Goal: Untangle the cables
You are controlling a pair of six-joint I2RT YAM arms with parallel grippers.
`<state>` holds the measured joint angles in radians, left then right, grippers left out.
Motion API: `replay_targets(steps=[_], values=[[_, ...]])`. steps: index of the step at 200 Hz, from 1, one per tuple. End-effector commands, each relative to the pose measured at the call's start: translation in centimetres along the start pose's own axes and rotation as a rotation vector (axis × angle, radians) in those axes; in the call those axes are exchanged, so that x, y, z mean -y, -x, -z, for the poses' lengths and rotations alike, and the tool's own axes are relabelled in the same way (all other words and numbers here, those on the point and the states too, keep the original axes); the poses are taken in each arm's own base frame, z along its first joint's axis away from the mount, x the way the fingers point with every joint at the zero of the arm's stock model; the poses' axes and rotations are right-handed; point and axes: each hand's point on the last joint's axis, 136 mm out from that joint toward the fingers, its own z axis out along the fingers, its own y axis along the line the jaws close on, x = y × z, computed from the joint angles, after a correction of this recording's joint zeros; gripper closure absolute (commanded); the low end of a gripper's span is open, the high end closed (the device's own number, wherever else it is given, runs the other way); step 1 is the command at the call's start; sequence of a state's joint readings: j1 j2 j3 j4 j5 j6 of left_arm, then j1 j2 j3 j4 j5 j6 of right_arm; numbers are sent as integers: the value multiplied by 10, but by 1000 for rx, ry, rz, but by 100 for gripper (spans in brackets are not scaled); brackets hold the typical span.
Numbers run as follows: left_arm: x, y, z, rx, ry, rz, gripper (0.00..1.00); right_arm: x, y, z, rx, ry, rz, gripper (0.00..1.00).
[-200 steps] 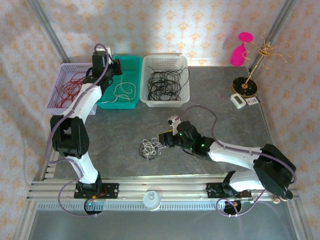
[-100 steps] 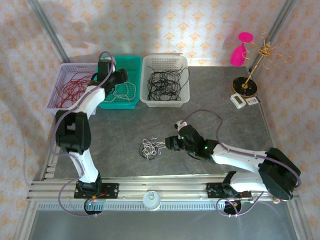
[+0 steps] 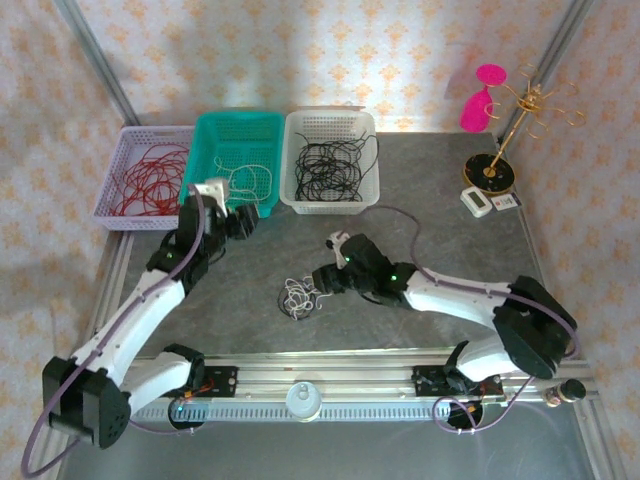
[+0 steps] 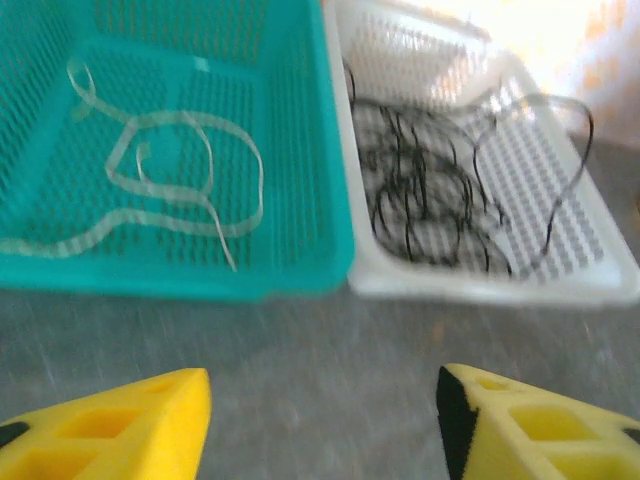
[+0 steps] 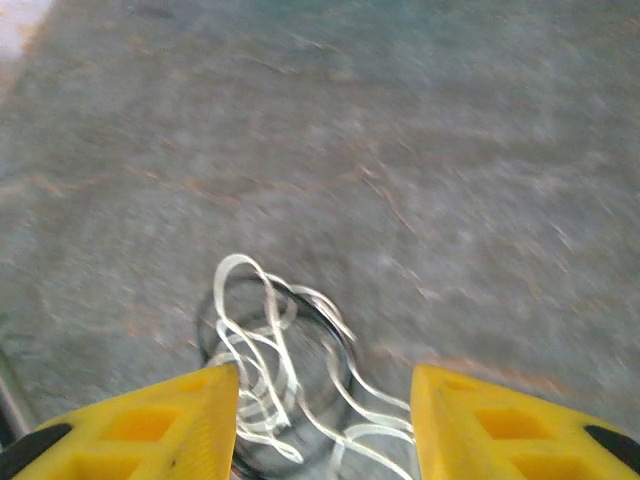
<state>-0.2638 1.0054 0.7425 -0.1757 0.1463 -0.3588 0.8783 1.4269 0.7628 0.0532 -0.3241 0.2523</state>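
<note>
Three baskets stand in a row at the far left of the table (image 3: 450, 220). The lilac basket (image 3: 150, 130) on the left holds red cables (image 3: 150, 175). The teal basket (image 3: 237, 115) in the middle holds a loose white cable (image 4: 180, 170). The white basket (image 3: 330, 113) on the right holds a heap of black cables (image 3: 330, 165), and one black loop rises over its right wall. A single small clump (image 3: 298, 297) of white cords lies on the bare table, near the front and well apart from the baskets. At least one dark loop runs through it, but its strands are too fine and overlapped to count. In the right wrist view the clump's near part is cut off at the lower edge. There are two grippers. The left gripper (image 3: 243, 222) hangs just in front of the teal basket and hides part of its near wall; its fingers are spread with nothing between them. The right gripper (image 3: 322, 278) sits just right of the clump, its jaws parted and gripping nothing, the cords lying below the gap. Both wrist views are blurred. At the far right stand one gold branched stand (image 3: 500, 140) and one pink object (image 3: 478, 100).
</note>
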Motion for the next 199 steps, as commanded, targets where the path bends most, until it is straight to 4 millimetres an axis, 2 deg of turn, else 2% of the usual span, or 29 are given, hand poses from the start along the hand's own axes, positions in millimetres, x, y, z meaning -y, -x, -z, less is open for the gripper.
replay_targets(steps=[1, 25, 73, 131, 151, 174, 199], values=[[-2, -34, 11, -59, -29, 70, 32, -12, -2, -16, -60, 59, 15, 51], [-6, -47, 21, -58, -44, 95, 27, -2, -9, -34, -108, 6, -14, 51], [-2, -49, 24, -66, -70, 89, 27, -1, -16, -48, -132, -12, -65, 54], [4, -46, 24, -59, -102, 76, 27, -6, -3, -55, -96, 5, -40, 86], [10, -51, 25, -63, -146, 70, 27, -6, 8, -51, -67, -14, -7, 96], [21, -58, 22, -69, -226, 75, 29, -12, 26, -37, -27, -24, 28, 100], [53, -59, 31, -49, -430, 50, 31, -25, 46, -13, 22, -7, 58, 100]])
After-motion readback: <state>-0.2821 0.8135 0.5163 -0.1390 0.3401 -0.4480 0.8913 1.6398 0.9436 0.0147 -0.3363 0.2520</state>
